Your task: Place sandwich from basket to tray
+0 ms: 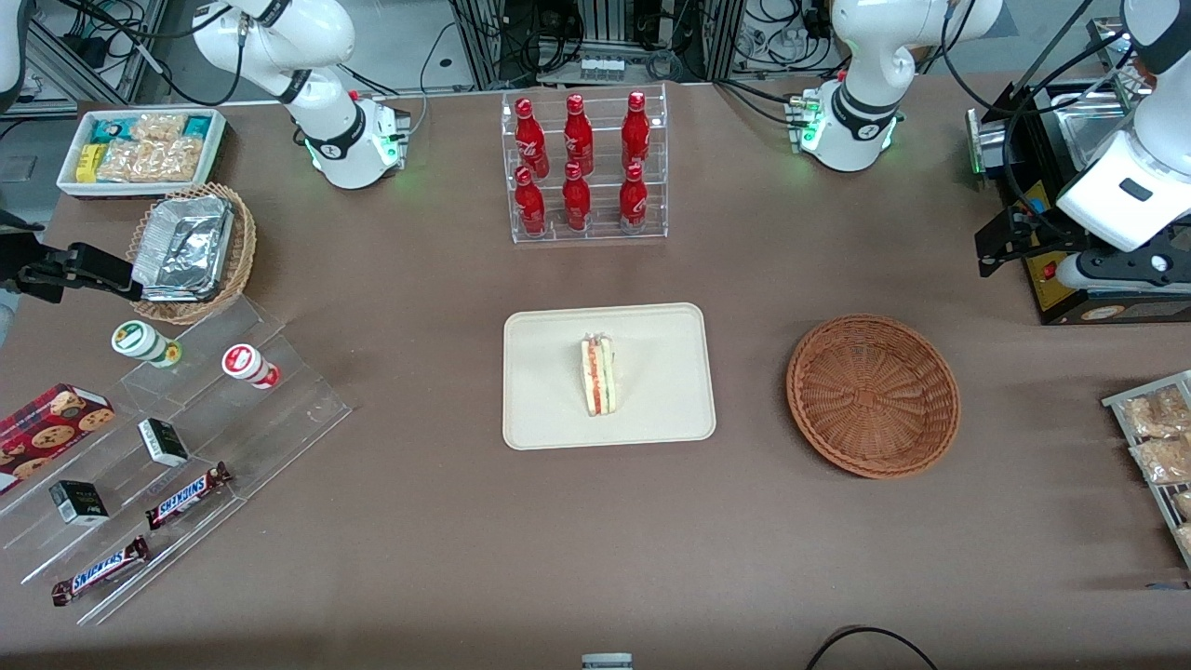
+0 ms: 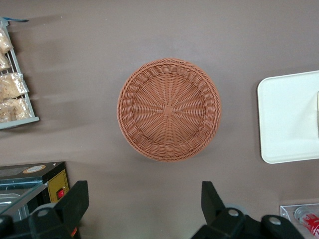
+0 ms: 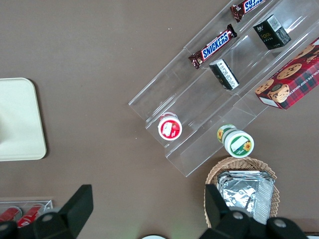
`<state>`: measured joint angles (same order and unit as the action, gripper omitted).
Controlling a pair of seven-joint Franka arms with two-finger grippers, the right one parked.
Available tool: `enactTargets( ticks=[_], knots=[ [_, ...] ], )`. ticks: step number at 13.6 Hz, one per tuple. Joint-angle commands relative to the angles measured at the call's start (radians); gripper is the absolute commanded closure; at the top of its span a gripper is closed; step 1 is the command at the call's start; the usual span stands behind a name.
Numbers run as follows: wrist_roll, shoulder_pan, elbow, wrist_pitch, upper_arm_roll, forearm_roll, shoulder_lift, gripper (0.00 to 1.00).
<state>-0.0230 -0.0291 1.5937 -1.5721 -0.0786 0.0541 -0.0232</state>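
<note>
The sandwich [image 1: 598,375], a pale wedge with red and green layers, stands on edge in the middle of the cream-beige tray [image 1: 549,372]. The round reddish-brown wicker basket [image 1: 873,395] sits empty beside the tray, toward the working arm's end of the table. My left gripper [image 1: 1000,247] hangs high above the table, farther from the front camera than the basket, near the black appliance. In the left wrist view the gripper [image 2: 144,191] is open and empty, with the basket [image 2: 169,109] and a part of the tray [image 2: 286,119] below it.
A clear rack of red bottles [image 1: 584,167] stands farther from the front camera than the tray. A black appliance [image 1: 1070,186] and a rack of snack bags [image 1: 1158,447] are at the working arm's end. Acrylic steps with snacks [image 1: 158,437], a lighter wicker basket with foil trays [image 1: 191,251] and a white bin [image 1: 140,149] are at the parked arm's end.
</note>
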Motion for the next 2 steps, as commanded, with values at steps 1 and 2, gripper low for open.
enactTargets(
  ticks=[1,2],
  knots=[
    [-0.032,0.003,-0.044,0.044,-0.001,0.000,0.009,0.00],
    [-0.032,0.003,-0.047,0.055,0.000,-0.010,0.009,0.00]
  ],
)
